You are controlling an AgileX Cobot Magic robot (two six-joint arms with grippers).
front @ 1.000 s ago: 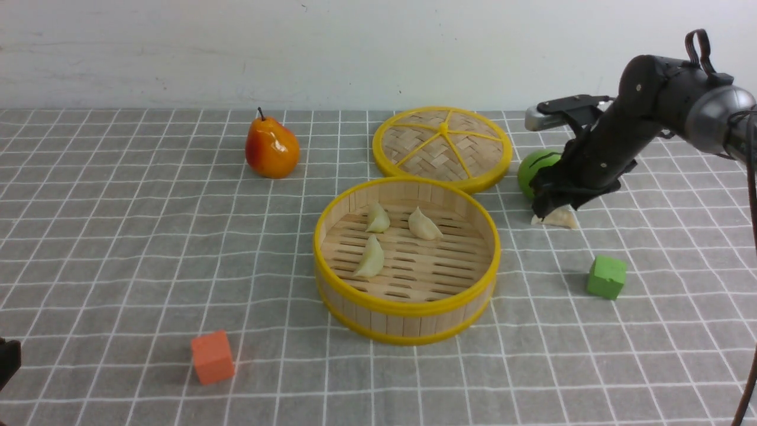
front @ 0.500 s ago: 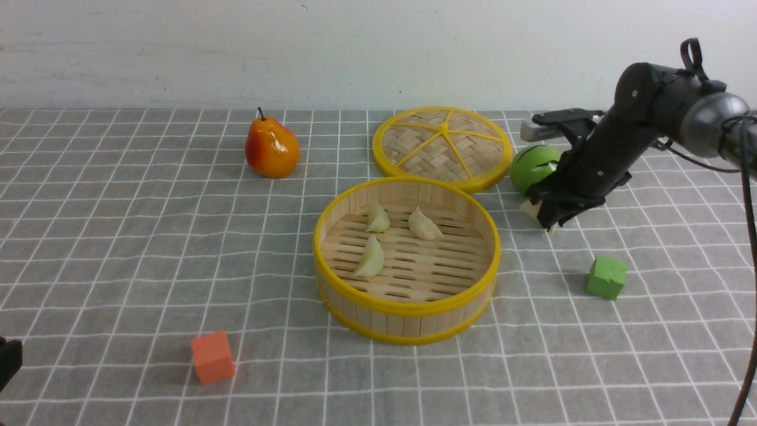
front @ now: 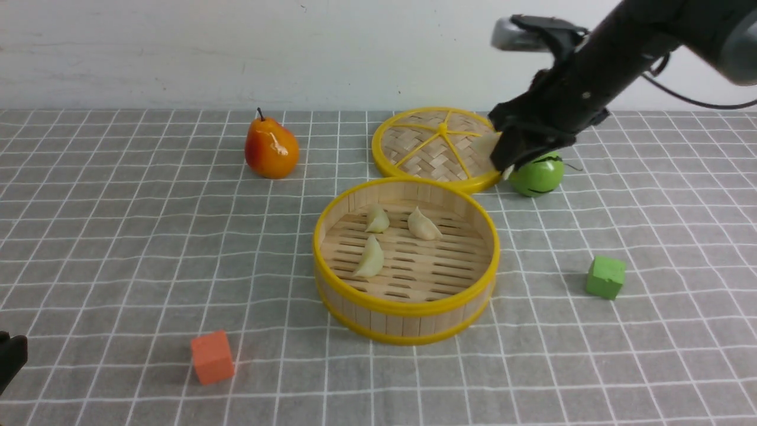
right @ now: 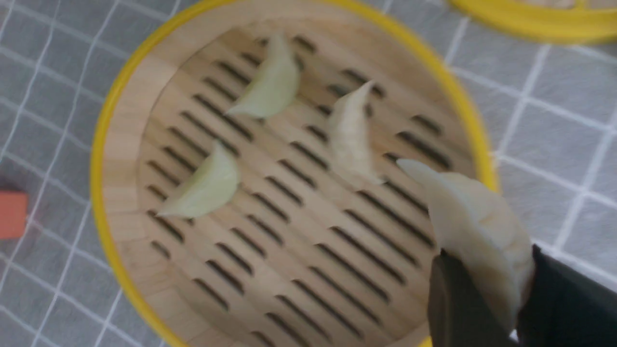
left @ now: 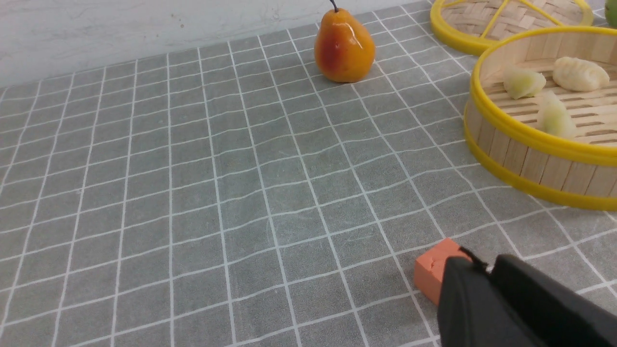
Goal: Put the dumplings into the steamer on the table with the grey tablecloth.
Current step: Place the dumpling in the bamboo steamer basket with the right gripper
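Clamping dumpling (right: 477, 231), right tool (front: 507, 163) aloft by lid (front: 440, 145) edge; left tool (left: 484, 265) together; steamer (front: 408, 322) half-bare.

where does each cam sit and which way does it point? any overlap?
Front: between the arms, facing forward across the table; shows right arm, right gripper, sliver of left gripper.
Left wrist: low over the table, facing pear and steamer; left gripper in the foreground.
Right wrist: high, looking down into the steamer; right gripper clamps a dumpling.
Shared: all three see the steamer, three dumplings inside, orange cube.
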